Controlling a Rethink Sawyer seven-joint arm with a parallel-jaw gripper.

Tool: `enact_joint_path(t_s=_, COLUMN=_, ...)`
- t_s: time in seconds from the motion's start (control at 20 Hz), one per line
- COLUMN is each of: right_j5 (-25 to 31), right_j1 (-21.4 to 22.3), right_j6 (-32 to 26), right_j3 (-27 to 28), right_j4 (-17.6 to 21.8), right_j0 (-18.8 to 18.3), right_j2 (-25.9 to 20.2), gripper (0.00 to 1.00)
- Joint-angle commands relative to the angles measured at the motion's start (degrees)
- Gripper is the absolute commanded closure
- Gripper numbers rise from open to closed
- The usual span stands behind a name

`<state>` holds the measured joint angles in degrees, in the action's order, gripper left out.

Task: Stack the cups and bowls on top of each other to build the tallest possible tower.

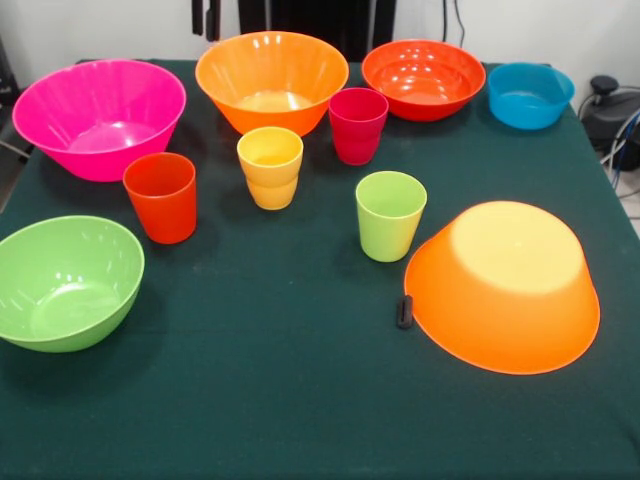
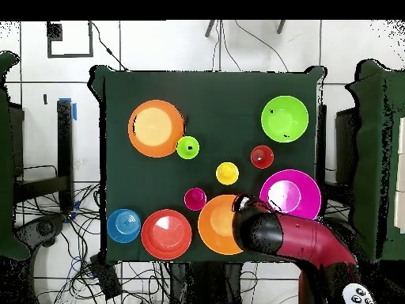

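Observation:
Six bowls stand round the table. The pink bowl (image 1: 98, 118) (image 2: 290, 194), an upright orange bowl (image 1: 272, 80) (image 2: 215, 226), the red-orange bowl (image 1: 423, 78) (image 2: 166, 234) and the blue bowl (image 1: 530, 95) (image 2: 124, 226) line the robot's side. The lime green bowl (image 1: 65, 282) (image 2: 285, 119) is upright. The second orange bowl (image 1: 505, 285) (image 2: 156, 128) lies upside down. The orange-red cup (image 1: 162, 197) (image 2: 262, 157), yellow cup (image 1: 270, 167) (image 2: 227, 173), crimson cup (image 1: 357, 125) (image 2: 195, 199) and lime green cup (image 1: 389, 215) (image 2: 187, 147) stand upright, apart. My gripper (image 1: 205, 18) shows only at the top edge, between the pink and upright orange bowls.
The dark green cloth table (image 1: 300, 400) bears everything. A small black piece (image 1: 404, 311) lies against the upturned orange bowl's rim. My red arm (image 2: 293, 237) reaches over the table's edge by the robot. Cables and black devices (image 1: 610, 105) lie off the table's edges.

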<state>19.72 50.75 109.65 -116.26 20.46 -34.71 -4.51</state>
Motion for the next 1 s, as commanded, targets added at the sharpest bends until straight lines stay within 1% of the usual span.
enact_joint_path(t_s=0.05, right_j5=-5.9, right_j1=-6.2, right_j6=3.1, right_j3=0.8, right_j4=6.8, right_j0=2.6, right_j2=1.3, gripper=1.0)
enact_joint_path(t_s=0.1, right_j5=-6.9, right_j1=-6.8, right_j6=3.3, right_j3=1.1, right_j4=7.3, right_j0=2.7, right_j2=1.8, gripper=1.0)
enact_joint_path(t_s=0.3, right_j5=-8.2, right_j1=-8.0, right_j6=3.4, right_j3=1.8, right_j4=8.3, right_j0=2.8, right_j2=2.8, gripper=1.0)
enact_joint_path(t_s=0.8, right_j5=-10.9, right_j1=-11.1, right_j6=2.6, right_j3=3.1, right_j4=9.6, right_j0=1.5, right_j2=2.9, gripper=1.0)
enact_joint_path(t_s=1.0, right_j5=-10.7, right_j1=-11.3, right_j6=1.8, right_j3=3.5, right_j4=9.8, right_j0=0.7, right_j2=2.6, gripper=1.0)
